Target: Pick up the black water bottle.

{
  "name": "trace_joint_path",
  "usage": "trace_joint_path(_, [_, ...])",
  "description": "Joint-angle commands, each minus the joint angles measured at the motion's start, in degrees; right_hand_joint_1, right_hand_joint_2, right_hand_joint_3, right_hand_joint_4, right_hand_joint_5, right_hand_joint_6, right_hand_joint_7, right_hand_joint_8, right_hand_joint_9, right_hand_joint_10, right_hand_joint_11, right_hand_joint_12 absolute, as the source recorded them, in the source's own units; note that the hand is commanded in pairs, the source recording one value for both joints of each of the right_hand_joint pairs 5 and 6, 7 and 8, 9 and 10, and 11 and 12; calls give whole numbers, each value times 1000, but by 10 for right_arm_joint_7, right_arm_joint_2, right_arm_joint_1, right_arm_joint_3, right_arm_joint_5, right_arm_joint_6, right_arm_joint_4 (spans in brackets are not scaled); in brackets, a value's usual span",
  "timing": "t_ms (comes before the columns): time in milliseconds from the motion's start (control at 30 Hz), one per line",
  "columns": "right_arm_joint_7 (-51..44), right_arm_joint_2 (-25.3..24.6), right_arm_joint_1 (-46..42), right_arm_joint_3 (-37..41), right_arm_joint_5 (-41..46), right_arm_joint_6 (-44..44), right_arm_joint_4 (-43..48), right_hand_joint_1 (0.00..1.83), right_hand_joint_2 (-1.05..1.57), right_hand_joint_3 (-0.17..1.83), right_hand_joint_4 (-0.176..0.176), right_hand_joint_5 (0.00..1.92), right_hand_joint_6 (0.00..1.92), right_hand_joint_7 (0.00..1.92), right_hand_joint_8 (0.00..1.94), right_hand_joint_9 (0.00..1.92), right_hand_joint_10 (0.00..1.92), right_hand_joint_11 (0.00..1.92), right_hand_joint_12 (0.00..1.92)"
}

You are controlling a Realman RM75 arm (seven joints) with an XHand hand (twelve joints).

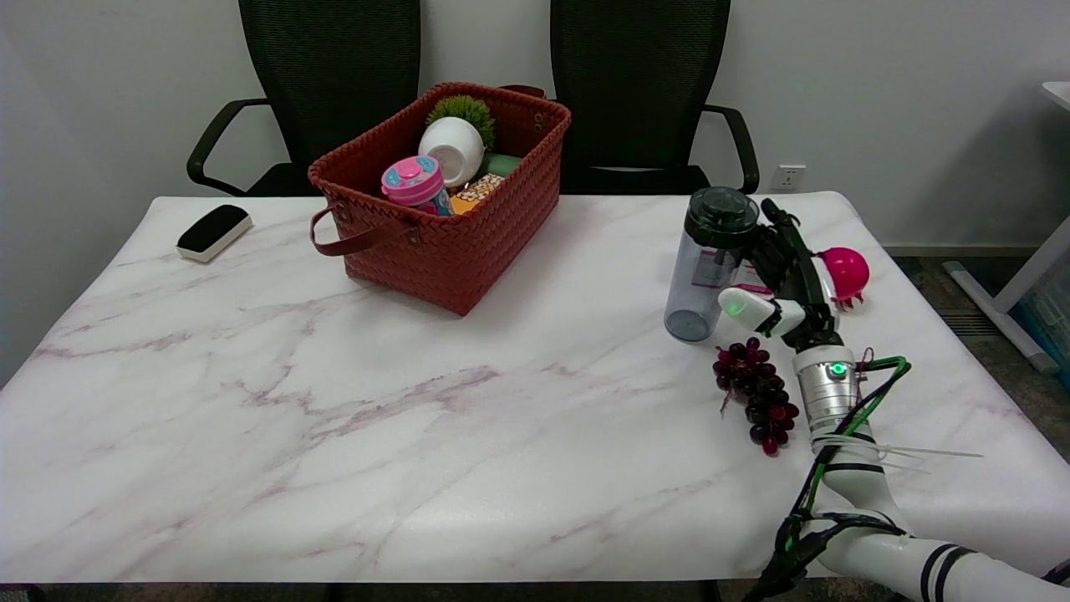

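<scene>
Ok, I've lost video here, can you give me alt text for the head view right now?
The robot's right hand is open at the right side of the upright, smoky translucent water bottle with a black lid at the right of the white marble-patterned table. A bunch of dark red grapes lies just in front, a pink round toy behind the hand, and a red woven basket stands farther left.

A white marble-patterned worktop [468,435] carries a red woven basket [451,242] toward the back, a black-and-white eraser [214,232] at far left, and, at right, a black-lidded water bottle [709,263], dark grapes [759,393] and a pink toy [846,274].
</scene>
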Motion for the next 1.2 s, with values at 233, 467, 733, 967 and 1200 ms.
trace_joint_path(233, [16,-3,37,-6,-12,-52,-30,1039,-284,694,0,172,172,388,388,402,402,381,381])
trace_joint_path(467, [16,-3,45,-13,-12,-73,-31,1056,-295,641,0,172,172,385,385,395,395,373,373])
trace_joint_path(733, [16,-3,46,-13,-12,-88,-33,1078,-319,606,0,171,171,381,381,390,390,364,364])
trace_joint_path(967, [16,-3,48,-11,-12,-91,-36,1145,-235,488,0,183,183,381,381,386,386,350,350])
trace_joint_path(1200, [16,-4,46,-10,-7,-91,-42,1188,-159,444,0,192,192,398,398,391,391,337,337])
